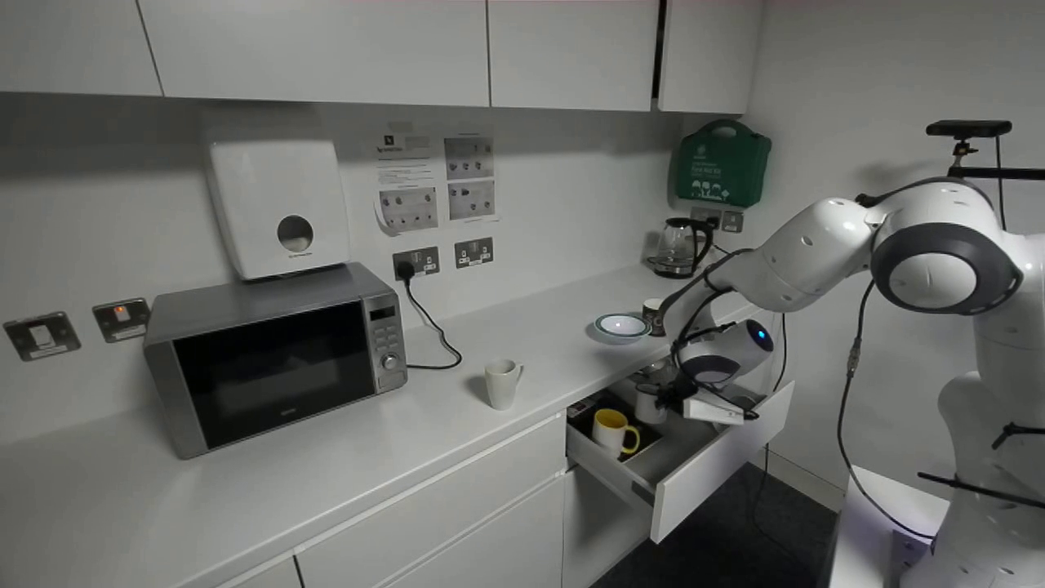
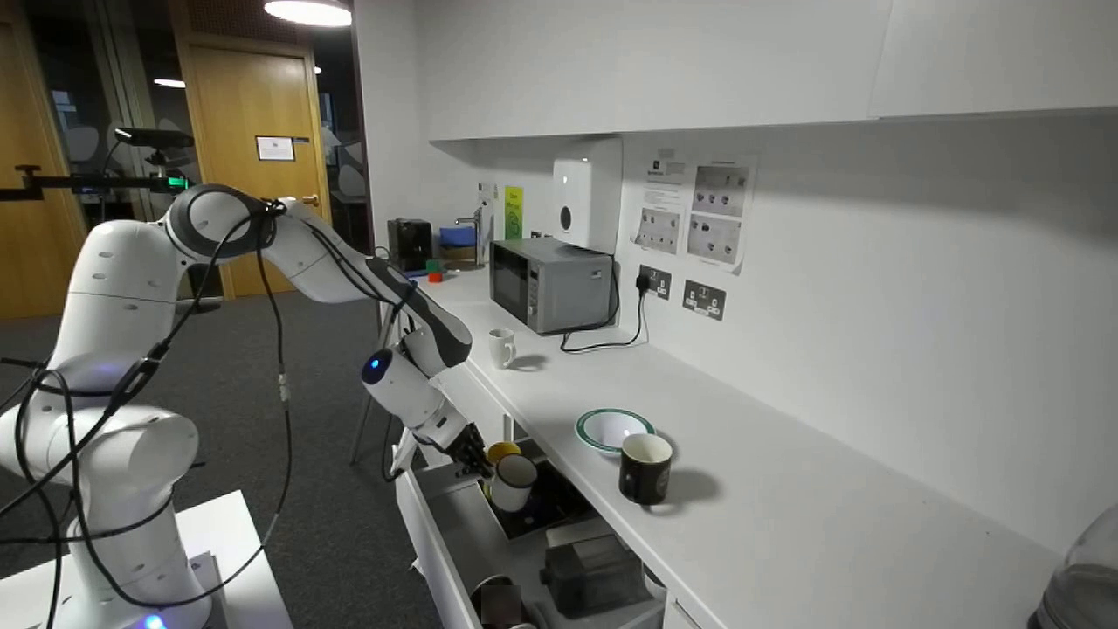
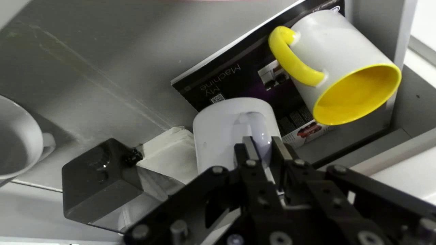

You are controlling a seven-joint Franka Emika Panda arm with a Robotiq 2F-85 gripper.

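My gripper [image 3: 264,144] points down into the open drawer [image 1: 718,457], its two black fingers closed around the handle of a white mug [image 3: 218,126]. This mug also shows in both exterior views [image 1: 651,406] [image 2: 512,486]. I cannot tell whether it touches the drawer floor. Beside it is a white mug with a yellow inside and handle [image 3: 337,51], over a dark printed booklet [image 3: 235,75]. The yellow mug shows in both exterior views [image 1: 608,433] [image 2: 503,451], partly hidden in one of them. A dark block-shaped item [image 3: 102,183] and another pale mug [image 3: 20,136] are in the drawer.
On the counter [image 1: 441,441] stand a green-rimmed bowl [image 2: 614,428], a dark mug [image 2: 645,472], another white mug [image 1: 501,384], a microwave [image 1: 277,351] and a glass kettle [image 1: 679,247]. The drawer front and counter edge flank the gripper. Wall cupboards [image 1: 326,49] hang above.
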